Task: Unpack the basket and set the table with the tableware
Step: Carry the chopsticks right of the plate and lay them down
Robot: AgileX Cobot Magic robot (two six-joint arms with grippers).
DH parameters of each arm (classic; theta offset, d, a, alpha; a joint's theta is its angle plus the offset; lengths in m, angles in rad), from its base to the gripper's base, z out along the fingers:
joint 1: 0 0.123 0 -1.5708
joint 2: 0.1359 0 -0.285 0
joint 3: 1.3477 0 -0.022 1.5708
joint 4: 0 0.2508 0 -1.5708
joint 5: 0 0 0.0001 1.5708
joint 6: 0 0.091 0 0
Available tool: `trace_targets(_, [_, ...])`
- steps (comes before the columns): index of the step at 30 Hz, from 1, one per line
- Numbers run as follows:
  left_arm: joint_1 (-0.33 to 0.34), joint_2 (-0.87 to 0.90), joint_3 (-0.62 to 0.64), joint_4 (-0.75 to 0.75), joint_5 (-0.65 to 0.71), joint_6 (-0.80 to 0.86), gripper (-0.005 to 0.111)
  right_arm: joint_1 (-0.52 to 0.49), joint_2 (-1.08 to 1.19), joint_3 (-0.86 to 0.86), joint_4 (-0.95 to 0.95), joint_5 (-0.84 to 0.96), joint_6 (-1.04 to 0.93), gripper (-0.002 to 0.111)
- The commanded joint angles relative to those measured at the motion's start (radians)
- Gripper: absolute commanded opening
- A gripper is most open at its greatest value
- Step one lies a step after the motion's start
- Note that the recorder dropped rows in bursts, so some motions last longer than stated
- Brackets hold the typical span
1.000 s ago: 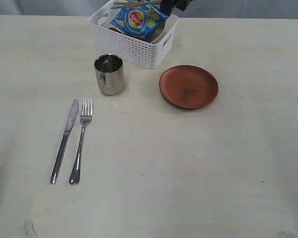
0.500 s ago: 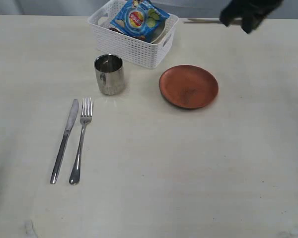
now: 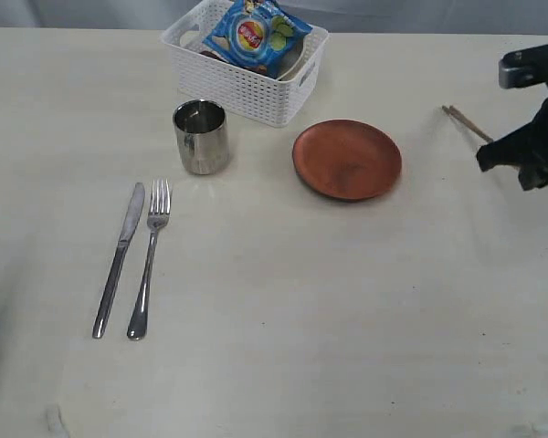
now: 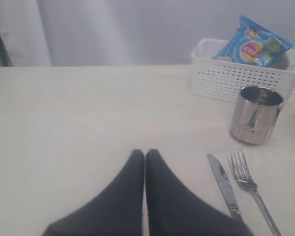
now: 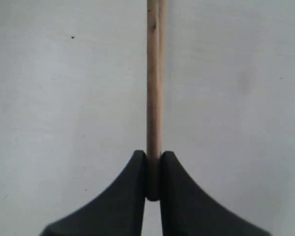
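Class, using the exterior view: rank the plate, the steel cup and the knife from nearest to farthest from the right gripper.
1. The plate, mid-table, the first thing towards the view's left from the right gripper.
2. The steel cup, further left, beside the basket.
3. The knife, farthest, at the view's left beside the fork.

White basket [image 3: 256, 96] with a small-hole pattern; blue bag [image 3: 254, 32] with a red-and-yellow logo; reddish-brown plate [image 3: 347, 158]; shiny steel cup [image 3: 201, 139], knife [image 3: 119, 260], fork [image 3: 149, 265] — pale cream table [image 3: 347, 319]; light wood-brown chopsticks [image 3: 466, 122].
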Motion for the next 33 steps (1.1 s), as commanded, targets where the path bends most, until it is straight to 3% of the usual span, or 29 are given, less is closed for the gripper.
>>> trace_targets(1, [0.002,-0.003,0.004,0.000,-0.003,0.000,0.000,-0.004,0.038,0.091,0.007,-0.141,0.026,0.000])
trace_targets(8, [0.002,-0.003,0.004,0.000,-0.003,0.000,0.000,-0.009,0.126,0.098,-0.010,-0.168,0.026,0.001])
trace_targets(10, [0.002,-0.003,0.004,0.000,-0.003,0.000,0.000,-0.009,0.150,0.098,-0.010,-0.166,0.023,0.009])
trace_targets(15, [0.002,-0.003,0.004,0.000,-0.003,0.000,0.000,-0.009,0.163,0.090,-0.010,-0.155,0.023,0.049])
trace_targets(22, [0.002,-0.003,0.004,0.000,-0.003,0.000,0.000,-0.009,0.134,-0.075,0.083,0.029,-0.008,0.051])
trace_targets(29, [0.002,-0.003,0.004,0.000,-0.003,0.000,0.000,0.014,0.118,-0.382,0.526,0.119,-0.310,0.051])
trace_targets(33, [0.002,-0.003,0.004,0.000,-0.003,0.000,0.000,0.085,0.188,-0.581,0.618,0.068,-0.362,0.051])
